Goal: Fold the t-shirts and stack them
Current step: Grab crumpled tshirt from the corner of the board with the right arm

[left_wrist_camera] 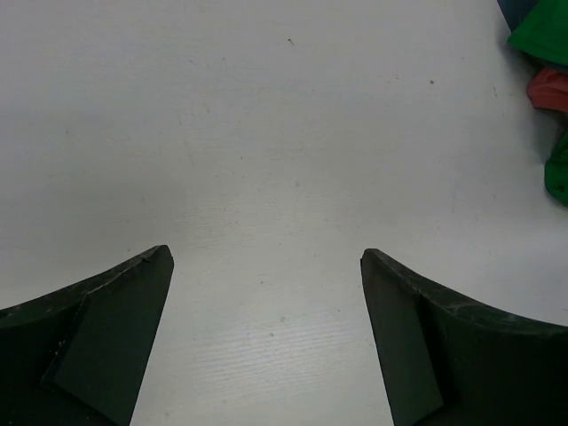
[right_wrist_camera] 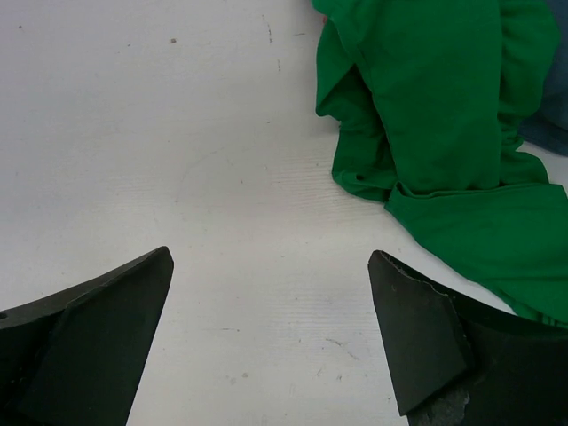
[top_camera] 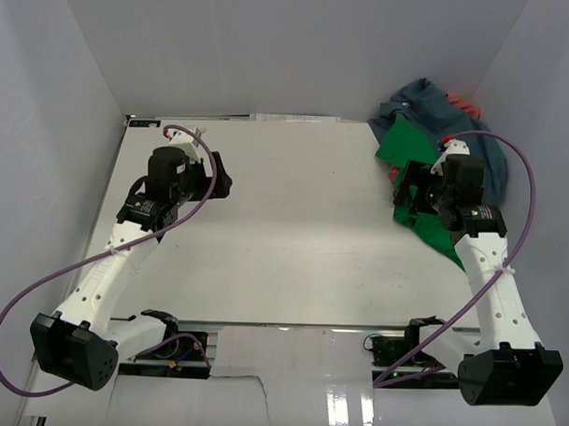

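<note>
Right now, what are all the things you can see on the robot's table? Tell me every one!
green t-shirt: one, bright green, crumpled at the far right, trailing under the right arm
blue-grey t-shirt: one, slate blue-grey, bunched in the far right corner
coral red t-shirt: one, coral red, only bits peeking out behind the blue-grey one and from under the green one's left edge
table: one, white, under everything
walls: pale grey, around the table
cables: two, purple, one looping off each arm
left arm: one, white and black, left side
right arm: one, white and black, right side
left pincer: black, open, over bare table
right pincer: black, open, beside the green t-shirt
</note>
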Robot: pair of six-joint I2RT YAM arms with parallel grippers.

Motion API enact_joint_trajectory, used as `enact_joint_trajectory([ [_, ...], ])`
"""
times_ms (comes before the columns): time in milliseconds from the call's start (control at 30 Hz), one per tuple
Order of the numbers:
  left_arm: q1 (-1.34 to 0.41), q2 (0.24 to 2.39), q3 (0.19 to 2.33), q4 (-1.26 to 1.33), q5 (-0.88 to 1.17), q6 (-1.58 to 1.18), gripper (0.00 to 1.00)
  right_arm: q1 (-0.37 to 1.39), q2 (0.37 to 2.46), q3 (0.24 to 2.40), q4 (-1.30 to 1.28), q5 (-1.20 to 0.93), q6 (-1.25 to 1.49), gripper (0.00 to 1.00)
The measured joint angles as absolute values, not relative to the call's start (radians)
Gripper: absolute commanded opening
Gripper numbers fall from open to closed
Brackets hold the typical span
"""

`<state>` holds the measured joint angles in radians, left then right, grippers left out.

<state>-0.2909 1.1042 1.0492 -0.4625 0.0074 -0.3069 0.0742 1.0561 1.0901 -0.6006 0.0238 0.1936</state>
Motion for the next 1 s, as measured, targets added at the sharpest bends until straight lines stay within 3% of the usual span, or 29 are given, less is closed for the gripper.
enact_joint_trajectory([
  [33, -0.291, 1.104, 1.050, -0.463, 0.007, -0.307, 0.98, 0.074, 1.059, 1.090, -0.601, 0.024, 0.194, 1.00],
  [100, -0.291, 1.106, 1.056, -0.467, 0.006, -0.307, 0.98, 0.074, 1.077, 1.101, -0.605, 0.024, 0.192, 0.93],
  [133, -0.291, 1.109, 1.064, -0.471, 0.004, -0.308, 0.98, 0.074, 1.092, 1.112, -0.606, 0.023, 0.190, 0.84],
  [167, -0.291, 1.113, 1.073, -0.471, 0.002, -0.308, 0.98, 0.074, 1.109, 1.125, -0.607, 0.023, 0.186, 0.81],
  [333, -0.291, 1.132, 1.107, -0.471, 0.002, -0.313, 0.98, 0.088, 1.189, 1.177, -0.592, 0.028, 0.178, 0.84],
  [500, -0.291, 1.163, 1.114, -0.471, 0.002, -0.323, 0.98, 0.141, 1.291, 1.267, -0.583, 0.074, 0.145, 0.97],
  [567, -0.291, 1.169, 1.114, -0.471, 0.002, -0.324, 0.98, 0.164, 1.362, 1.343, -0.589, 0.101, 0.120, 0.98],
  [1000, -0.291, 1.163, 1.113, -0.466, -0.019, -0.323, 0.98, 0.485, 2.023, 1.851, -0.743, 0.630, -0.087, 0.98],
])
